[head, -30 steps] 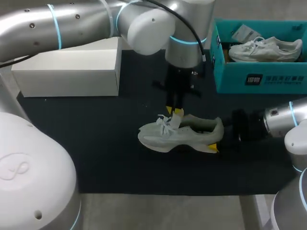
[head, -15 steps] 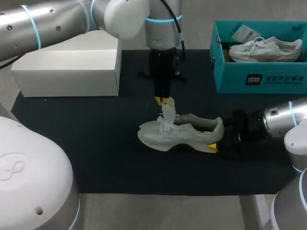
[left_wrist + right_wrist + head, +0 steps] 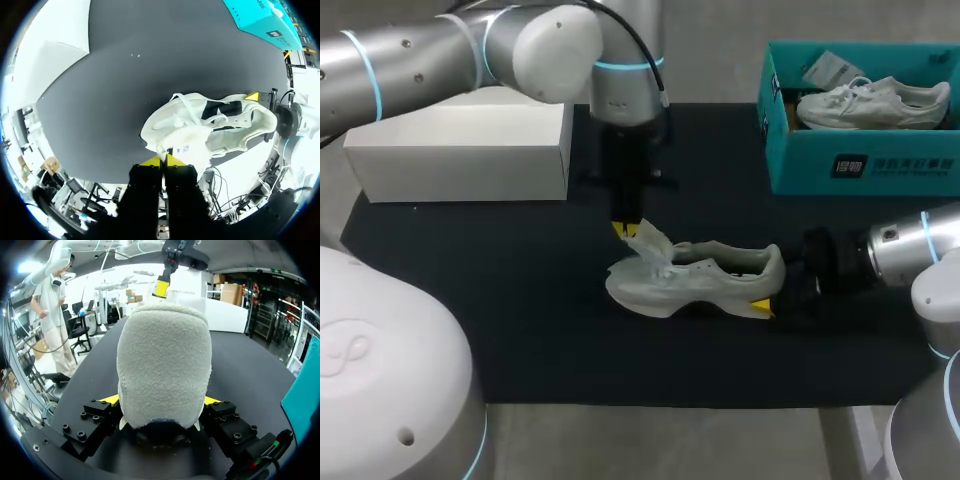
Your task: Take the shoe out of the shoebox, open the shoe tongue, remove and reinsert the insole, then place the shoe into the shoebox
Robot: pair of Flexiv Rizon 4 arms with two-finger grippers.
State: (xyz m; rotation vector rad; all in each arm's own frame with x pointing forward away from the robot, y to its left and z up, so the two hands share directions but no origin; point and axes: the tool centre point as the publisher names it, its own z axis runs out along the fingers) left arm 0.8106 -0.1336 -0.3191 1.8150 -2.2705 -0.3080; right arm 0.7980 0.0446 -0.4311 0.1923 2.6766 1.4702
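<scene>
A pale grey-white shoe [image 3: 695, 278] stands on its sole on the black mat [image 3: 520, 310], toe to the left. My left gripper [image 3: 627, 229] hangs over the shoe's front, shut on the tongue [image 3: 648, 240], which is pulled up and toward the toe. In the left wrist view the tongue [image 3: 186, 149] runs from the shoe [image 3: 220, 125] into the closed yellow tips of the gripper [image 3: 163, 161]. My right gripper [image 3: 775, 288] is at the heel; its fingers press the heel [image 3: 163, 365] from both sides, shut on the shoe.
A teal shoebox [image 3: 865, 165] at the back right holds another white shoe [image 3: 873, 103]. A white box [image 3: 460, 150] stands at the back left. The mat's front edge lies close below the shoe.
My left gripper closed on the tongue, then moved left and back, drawing the tongue up and out toward the toe. The right arm and the shoe's heel stayed put.
</scene>
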